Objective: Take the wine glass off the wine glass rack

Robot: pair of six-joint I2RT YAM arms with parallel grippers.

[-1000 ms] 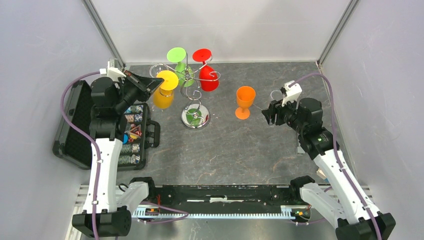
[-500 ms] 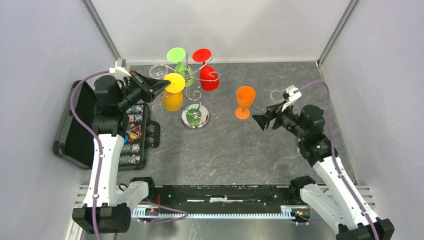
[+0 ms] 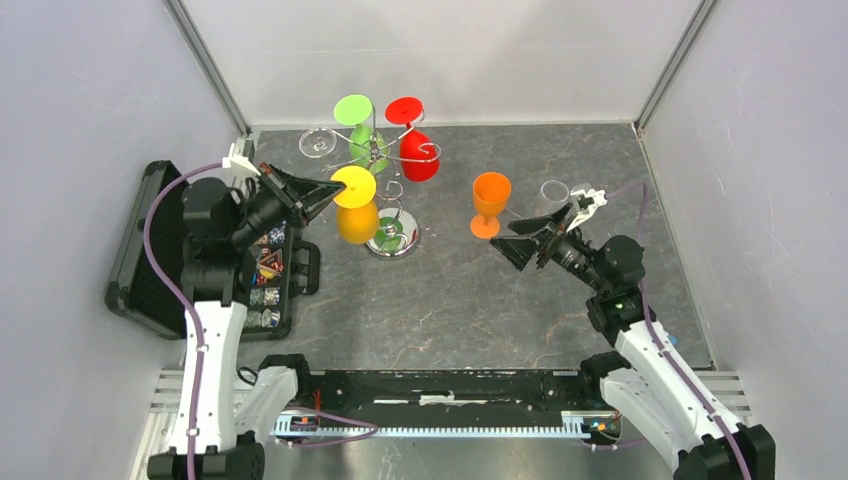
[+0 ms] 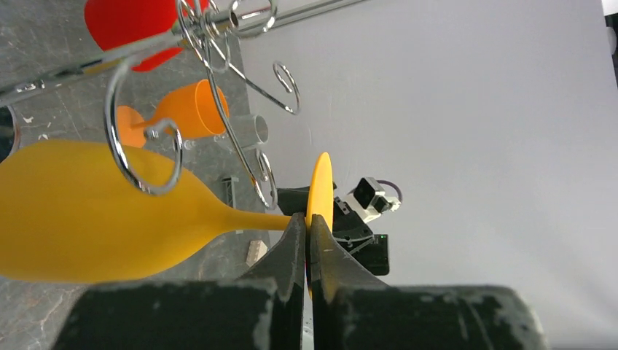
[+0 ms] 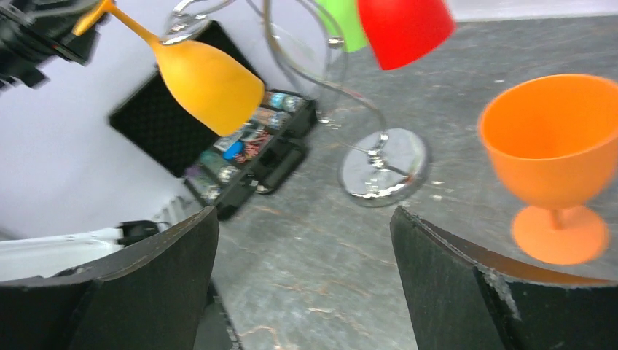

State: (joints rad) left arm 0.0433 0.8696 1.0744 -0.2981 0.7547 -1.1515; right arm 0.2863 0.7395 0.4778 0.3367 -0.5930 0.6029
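Yellow glass (image 3: 357,222) has swung away from the left side of the rack (image 3: 386,240) and now hangs nearer the front, just left of the chrome base, while the right arm has moved left and its jaws have spread. Left claw (image 3: 325,193) is pinched tight on the rim of the yellow foot, bowl hanging down and tilted; from the left wrist view a wire curl crosses in front of the bowl, so whether it is fully free of the arm I cannot tell. One curled arm at the rack's far left holds a clear glass. The rack itself sits towards the far middle of the worktop (image 3: 450,310), green glass (image 3: 368,150) and red glass (image 3: 418,158) hanging upside down from its far arms. Right claw (image 5: 302,219) gapes wide with nothing in it, high over the worktop, pointing at the rack. Orange glass (image 3: 490,195) stands upright to the right of the base, just beside that claw. An open black case (image 3: 140,260) lies along the left edge
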